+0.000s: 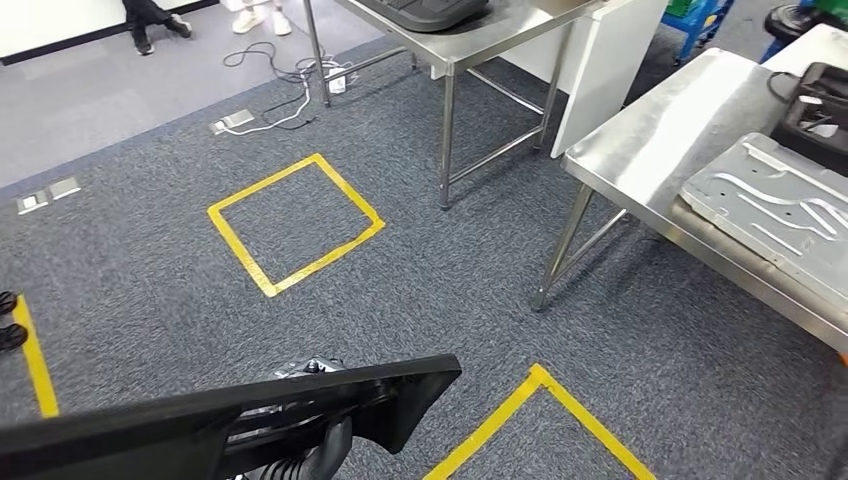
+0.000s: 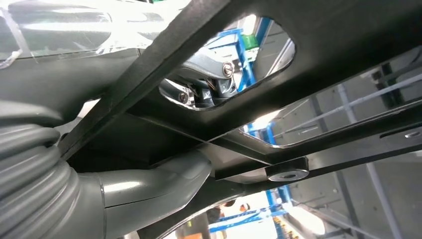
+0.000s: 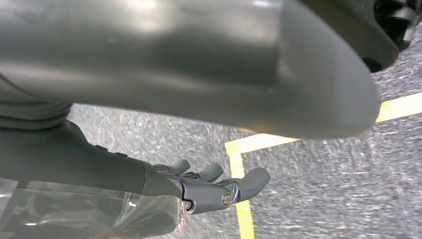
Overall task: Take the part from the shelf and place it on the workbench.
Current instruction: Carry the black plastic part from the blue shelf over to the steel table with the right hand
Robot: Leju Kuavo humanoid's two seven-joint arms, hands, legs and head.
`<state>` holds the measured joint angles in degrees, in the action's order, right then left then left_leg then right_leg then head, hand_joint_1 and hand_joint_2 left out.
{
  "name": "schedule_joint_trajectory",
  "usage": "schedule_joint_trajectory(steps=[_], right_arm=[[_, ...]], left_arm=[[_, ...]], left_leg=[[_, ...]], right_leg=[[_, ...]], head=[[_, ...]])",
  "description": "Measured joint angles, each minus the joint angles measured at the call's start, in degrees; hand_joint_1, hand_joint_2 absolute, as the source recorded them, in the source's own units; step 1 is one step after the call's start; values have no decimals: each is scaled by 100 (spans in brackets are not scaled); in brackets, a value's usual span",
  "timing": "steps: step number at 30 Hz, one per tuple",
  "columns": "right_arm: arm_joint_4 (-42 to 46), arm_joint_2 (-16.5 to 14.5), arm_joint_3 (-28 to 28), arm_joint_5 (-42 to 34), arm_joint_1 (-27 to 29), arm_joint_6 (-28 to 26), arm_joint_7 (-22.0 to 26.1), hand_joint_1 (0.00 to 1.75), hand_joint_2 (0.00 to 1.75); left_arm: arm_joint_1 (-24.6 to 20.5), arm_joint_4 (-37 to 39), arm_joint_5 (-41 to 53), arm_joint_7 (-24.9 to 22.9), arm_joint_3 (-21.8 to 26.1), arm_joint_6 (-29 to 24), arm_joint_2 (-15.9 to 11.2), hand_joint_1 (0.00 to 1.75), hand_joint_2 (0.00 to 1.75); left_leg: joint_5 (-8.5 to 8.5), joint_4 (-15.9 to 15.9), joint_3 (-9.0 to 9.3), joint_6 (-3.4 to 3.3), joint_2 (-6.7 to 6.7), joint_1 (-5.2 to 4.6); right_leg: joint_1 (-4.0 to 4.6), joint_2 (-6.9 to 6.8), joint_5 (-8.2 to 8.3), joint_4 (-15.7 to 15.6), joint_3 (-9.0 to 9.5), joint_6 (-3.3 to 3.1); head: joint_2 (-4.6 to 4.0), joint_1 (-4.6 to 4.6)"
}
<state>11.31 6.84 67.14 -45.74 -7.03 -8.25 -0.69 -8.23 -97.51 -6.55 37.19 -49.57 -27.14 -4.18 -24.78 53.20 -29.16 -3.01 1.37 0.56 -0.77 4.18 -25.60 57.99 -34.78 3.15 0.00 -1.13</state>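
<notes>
My left hand [image 2: 124, 189] gripped the black part [image 1: 230, 410] low in front of me, above the grey carpet. My right hand [image 3: 219, 186] hung empty, fingers loosely apart. Ahead to my right stood the steel workbench [image 1: 640, 150], well apart.

The workbench [image 1: 640, 150] stands ahead to the right. A grey metal panel [image 1: 775, 205] covers its near right area; a black case [image 1: 820, 110] sits behind the panel. A bare steel strip lies open along the left edge. A second steel table [image 1: 470, 45] stands beyond.
</notes>
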Motion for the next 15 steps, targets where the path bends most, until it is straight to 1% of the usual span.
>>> schedule_joint_trajectory(steps=[1,2,3,4,5,6,7,8,9,10,11,12,13,14,15], right_arm=[[0,2,0,2,-4,1,4,0,0],[0,1,0,2,-11,3,24,0,0],[-1,0,0,-1,-13,3,56,0,0],[-1,2,0,-8,-10,3,94,0,0],[-1,6,0,-17,-5,3,127,0,0],[-1,14,0,-26,-2,3,149,0,0],[-1,21,0,-32,-2,3,162,0,0],[-1,25,0,-34,-9,3,172,0,0],[0,27,-1,-35,-20,3,186,0,0],[0,26,-1,-38,-28,3,201,0,0],[0,25,-2,-40,-33,3,216,0,0],[0,26,-2,-41,-32,3,228,0,0],[-1,25,-1,-40,-25,3,232,0,0],[-1,22,-1,-38,-21,3,231,0,0],[-1,19,0,-36,-22,2,222,0,0]], left_arm=[[14,0,-1,-7,0,1,4,175,175],[31,0,-2,-20,1,7,7,175,175],[46,1,4,-43,0,17,7,175,175],[57,1,22,-64,-1,25,7,175,175],[60,1,44,-90,-2,30,7,175,175],[61,1,67,-114,-2,37,7,175,175],[60,1,81,-130,-2,42,7,175,175],[60,1,89,-143,-2,48,7,175,175],[58,1,87,-153,-2,55,7,175,175],[56,1,82,-160,1,58,7,175,175],[55,1,76,-163,2,63,7,175,175],[53,1,71,-166,4,67,7,175,175],[53,1,66,-167,5,70,7,175,175],[54,0,63,-164,7,73,7,175,175],[55,0,60,-160,9,73,7,175,175]], left_leg=[[6,-8,9,-21,-74,-3],[3,-8,6,-34,-147,-8],[0,-8,3,-39,-220,-13],[-3,-7,0,-39,-287,-16],[-7,-6,-1,-36,-347,-16],[-13,-5,5,-27,-401,-14],[-24,-2,16,-11,-449,-13],[-42,5,28,16,-493,-30],[-61,13,40,45,-532,-46],[-77,20,49,75,-568,-64],[-89,22,55,105,-606,-77],[-95,22,61,134,-648,-70],[-113,33,59,169,-662,-57],[-180,109,32,205,-603,-39],[-308,295,-45,238,-506,-24]], right_leg=[[1,-158,-189,350,-162,9],[-1,-258,-387,774,-365,22],[-7,-307,-528,1153,-547,36],[-14,-330,-578,1373,-653,48],[-23,-346,-516,1356,-636,57],[-33,-376,-360,1088,-489,61],[-40,-464,-164,653,-244,62],[-30,-585,-13,219,-1,55],[-19,-675,87,-110,177,37],[-7,-737,121,-285,267,14],[11,-728,109,-321,272,-16],[14,-670,117,-322,256,-51],[10,-625,125,-324,248,-85],[4,-575,137,-330,242,-120],[-7,-528,153,-336,237,-154]], head=[[0,-10],[0,-20],[-1,-23],[-1,-23],[-1,-25],[-1,-26],[0,-27],[0,-29],[0,-26],[0,-20],[0,-15],[0,-9],[0,-9],[0,-7],[0,-3]])
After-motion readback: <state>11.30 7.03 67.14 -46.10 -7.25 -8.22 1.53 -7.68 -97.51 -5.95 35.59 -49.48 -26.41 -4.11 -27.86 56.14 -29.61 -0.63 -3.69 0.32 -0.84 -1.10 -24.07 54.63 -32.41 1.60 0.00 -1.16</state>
